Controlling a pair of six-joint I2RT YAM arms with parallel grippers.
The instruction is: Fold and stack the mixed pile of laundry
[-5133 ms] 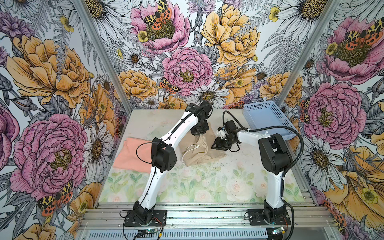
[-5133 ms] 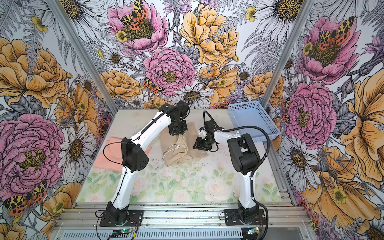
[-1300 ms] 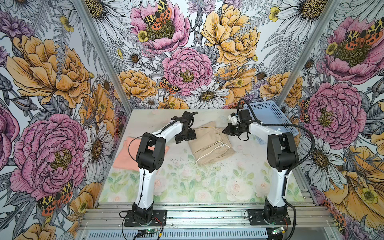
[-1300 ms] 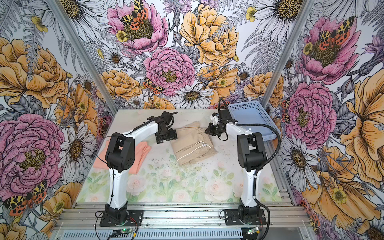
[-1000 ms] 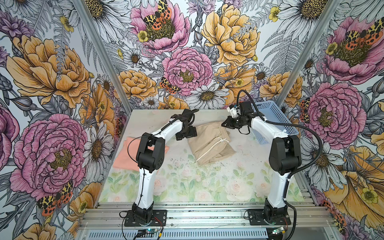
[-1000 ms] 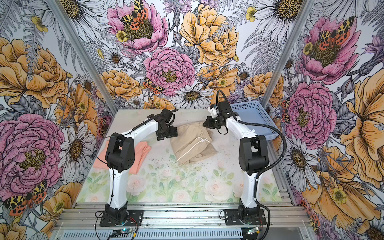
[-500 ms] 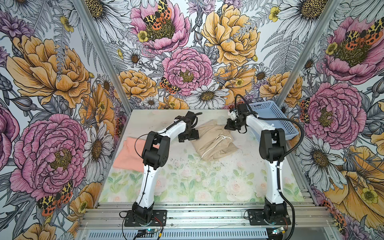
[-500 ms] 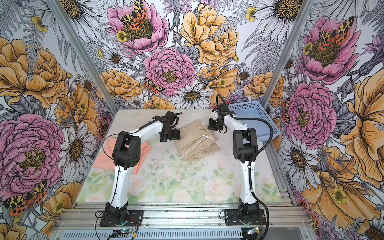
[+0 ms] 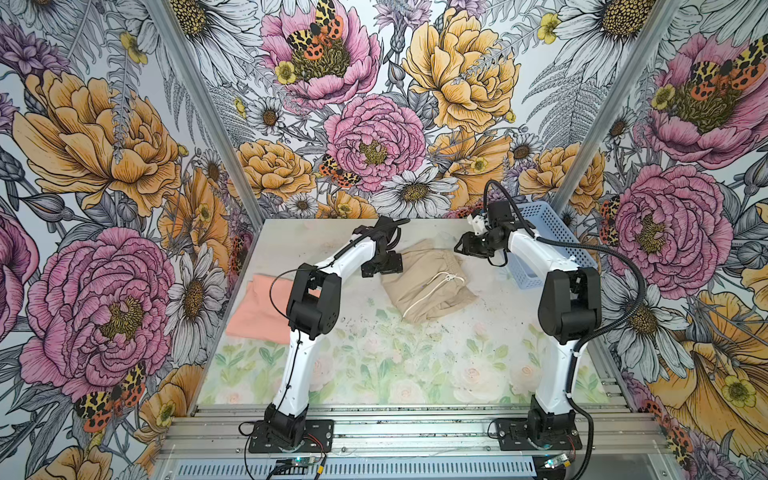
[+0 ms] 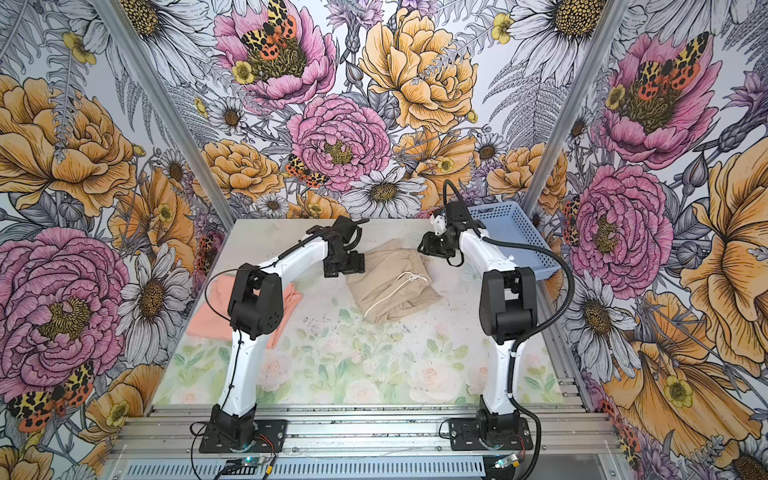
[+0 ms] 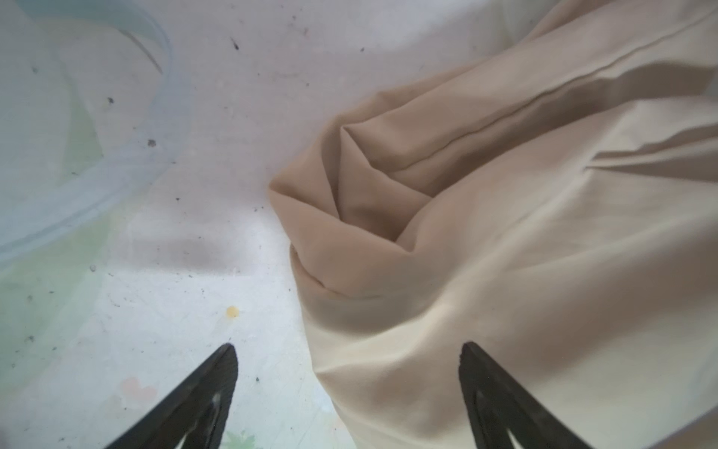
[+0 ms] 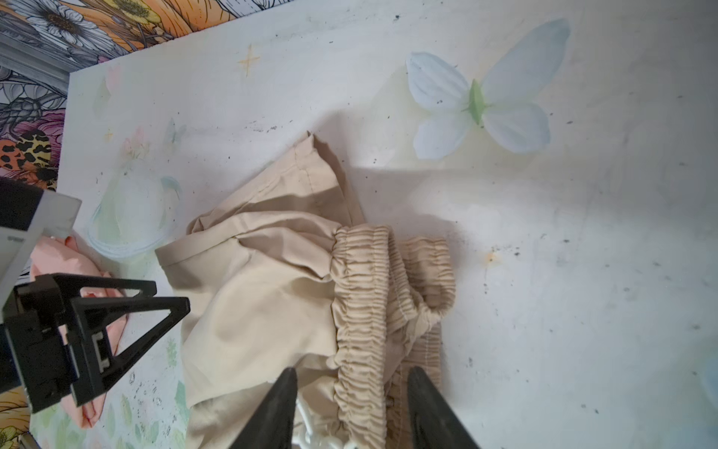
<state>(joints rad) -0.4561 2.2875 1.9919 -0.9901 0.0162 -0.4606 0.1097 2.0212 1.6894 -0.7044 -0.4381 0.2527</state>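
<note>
We note beige shorts [image 9: 428,286]: left gripper [image 11: 347,345] spread wide, empty, at their edge; right gripper [image 12: 352,369] half-parted astride waistband [image 12: 361,280], apparently not gripping.

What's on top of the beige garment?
Only its own white drawstring lies across the beige garment. The peach T-shirt lies apart on the table, not stacked. The left pincer and right pincer are open over its edges. Folded layers underneath are covered.

White-shelled arms [image 9: 296,365] with black joints [image 9: 309,299], black base plates [image 9: 291,436] and corrugated black cables [image 9: 590,248].
</note>
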